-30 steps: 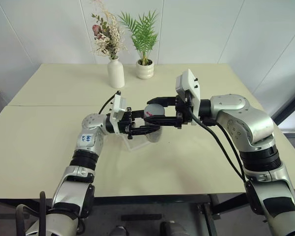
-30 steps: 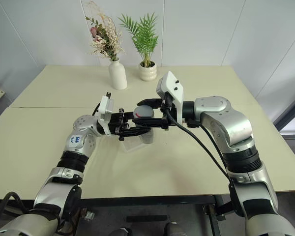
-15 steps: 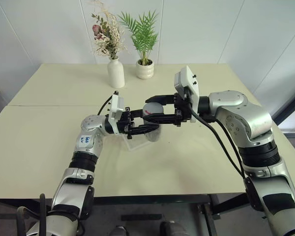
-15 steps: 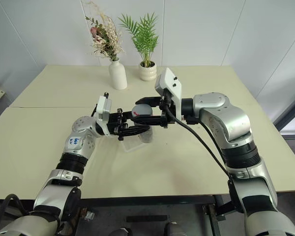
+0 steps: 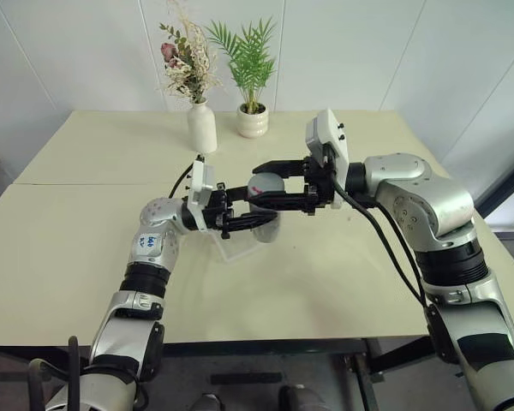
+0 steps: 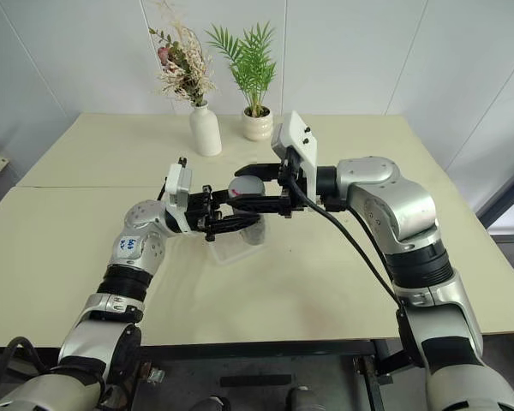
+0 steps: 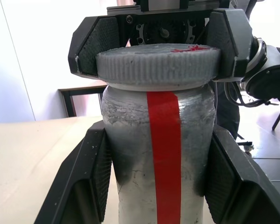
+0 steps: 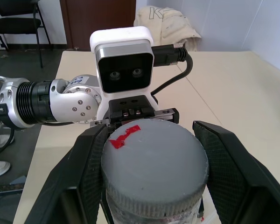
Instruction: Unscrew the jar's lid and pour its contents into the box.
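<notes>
Two pincers meet at the middle of the head views, above the pale table (image 5: pixel 343 274). The left pincer (image 7: pixel 155 163) comes in from the left of the frame and is clamped on the body of the jar (image 7: pixel 158 154), its black pads pressed to either side of the silvery-grey wall with the red stripe facing the wrist camera. The jar stands upright, held off the table. The right pincer (image 8: pixel 154 172) reaches in from the right of the frame, a little higher, and its two fingers are closed on the ribbed rim of the lid (image 8: pixel 154 158), which sits on top of the jar; a red mark shows on the lid's flat grey face. Just below and slightly left of the jar in the left eye view, the box (image 5: pixel 231 248) lies on the table, clear and low-walled, partly hidden by the left pincer. In the upper left of centre, well apart from the arms, a white vase (image 5: pixel 201 126) with dried flowers stands beside a white plant pot (image 5: pixel 253 120) holding a green palm.
</notes>
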{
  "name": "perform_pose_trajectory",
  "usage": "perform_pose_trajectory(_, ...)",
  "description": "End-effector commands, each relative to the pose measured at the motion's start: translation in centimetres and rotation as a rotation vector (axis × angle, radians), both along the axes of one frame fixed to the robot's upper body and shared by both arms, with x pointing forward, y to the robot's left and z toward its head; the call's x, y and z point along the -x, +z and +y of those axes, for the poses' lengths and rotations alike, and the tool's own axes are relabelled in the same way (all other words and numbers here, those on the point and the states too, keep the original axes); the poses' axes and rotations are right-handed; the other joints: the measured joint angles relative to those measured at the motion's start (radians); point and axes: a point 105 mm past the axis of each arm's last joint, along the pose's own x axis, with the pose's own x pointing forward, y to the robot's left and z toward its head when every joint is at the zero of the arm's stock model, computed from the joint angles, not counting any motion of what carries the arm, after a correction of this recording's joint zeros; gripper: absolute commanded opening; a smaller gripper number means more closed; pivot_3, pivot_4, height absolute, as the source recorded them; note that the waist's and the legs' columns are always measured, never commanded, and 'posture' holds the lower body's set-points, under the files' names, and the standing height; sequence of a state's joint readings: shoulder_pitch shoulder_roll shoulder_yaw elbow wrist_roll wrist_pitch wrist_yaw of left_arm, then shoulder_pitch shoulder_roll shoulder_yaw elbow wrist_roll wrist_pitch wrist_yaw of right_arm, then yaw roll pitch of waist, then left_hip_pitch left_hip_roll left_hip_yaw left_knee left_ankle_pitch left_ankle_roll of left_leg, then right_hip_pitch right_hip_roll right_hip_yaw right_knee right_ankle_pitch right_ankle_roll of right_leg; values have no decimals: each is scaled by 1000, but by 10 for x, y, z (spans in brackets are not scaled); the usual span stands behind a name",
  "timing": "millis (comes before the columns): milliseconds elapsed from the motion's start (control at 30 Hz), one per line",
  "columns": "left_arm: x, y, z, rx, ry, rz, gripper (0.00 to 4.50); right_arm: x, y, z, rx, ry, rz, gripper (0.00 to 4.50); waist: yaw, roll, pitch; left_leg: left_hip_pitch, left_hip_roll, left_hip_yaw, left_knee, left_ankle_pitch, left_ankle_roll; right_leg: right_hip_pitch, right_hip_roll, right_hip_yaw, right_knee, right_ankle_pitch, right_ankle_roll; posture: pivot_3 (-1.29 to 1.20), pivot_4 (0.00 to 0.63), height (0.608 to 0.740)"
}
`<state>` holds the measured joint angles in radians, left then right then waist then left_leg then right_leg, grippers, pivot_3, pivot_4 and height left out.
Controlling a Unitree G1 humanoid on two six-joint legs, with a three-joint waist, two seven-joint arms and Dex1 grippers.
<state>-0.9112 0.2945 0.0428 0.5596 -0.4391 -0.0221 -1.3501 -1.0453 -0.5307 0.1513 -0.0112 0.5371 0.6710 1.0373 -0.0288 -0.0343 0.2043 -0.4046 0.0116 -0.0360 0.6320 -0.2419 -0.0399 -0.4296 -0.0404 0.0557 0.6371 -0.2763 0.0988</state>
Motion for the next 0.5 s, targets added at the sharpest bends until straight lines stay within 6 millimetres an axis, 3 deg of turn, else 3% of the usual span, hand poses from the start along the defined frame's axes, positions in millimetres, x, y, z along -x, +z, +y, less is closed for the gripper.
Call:
perform_pose_trajectory(33,7,-20,-5,-75,-50,23,2211,5,71,-26,-178,-83,-231,2569,0,0,0,0,0,0,0,0,0,0,0,0,0,0,0,0,150,740)
perform_pose_trajectory(500,6,-19,-6,-73,-49,23,2211,4,80,-31,-220,-90,-245,2569,0,0,0,0,0,0,0,0,0,0,0,0,0,0,0,0,150,740)
